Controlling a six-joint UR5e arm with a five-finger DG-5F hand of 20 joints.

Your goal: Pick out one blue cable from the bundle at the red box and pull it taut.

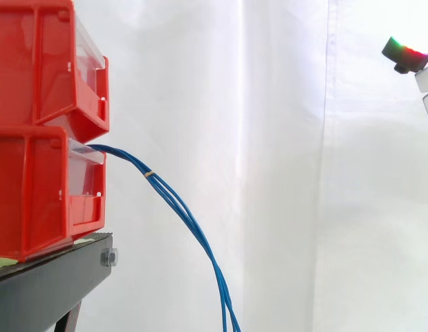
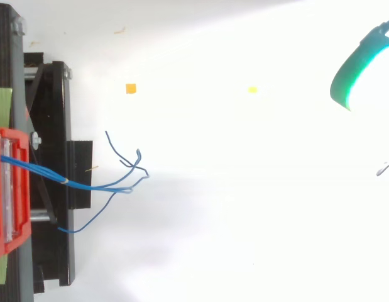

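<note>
**Status.** The white curtain (image 1: 283,173) backs the whole work area. The black stand (image 1: 48,283) sits at the left edge of the side view. It carries the upper red box (image 1: 34,62) stacked on the lower red box (image 1: 34,194).

The blue cable bundle (image 1: 172,197) leaves the front opening of the lower red box. It sags in a slack curve down and away from the stand and exits at the bottom edge of the side view. A pale tie (image 1: 150,173) binds the strands just beyond the box. In the top view the strands fan apart past the tie, and their free ends lie loose and bent on the white floor.

The hand (image 1: 407,52) is at the upper right, well apart from the bundle and higher than the upper box's front lip. Whether it is open or closed cannot be determined. It holds no cable.

**Progress.** No step is complete. Approach, separation of one strand, grasp and pull are all outstanding.

**Clearance.** The space between hand and bundle is unobstructed. The nearest hard edges are the box fronts and the stand's front corner, all behind the cables. An orange scrap (image 2: 131,89) lies flat on the floor and poses no obstruction. The spread strand ends appear to offer the easiest single-cable access.
</note>
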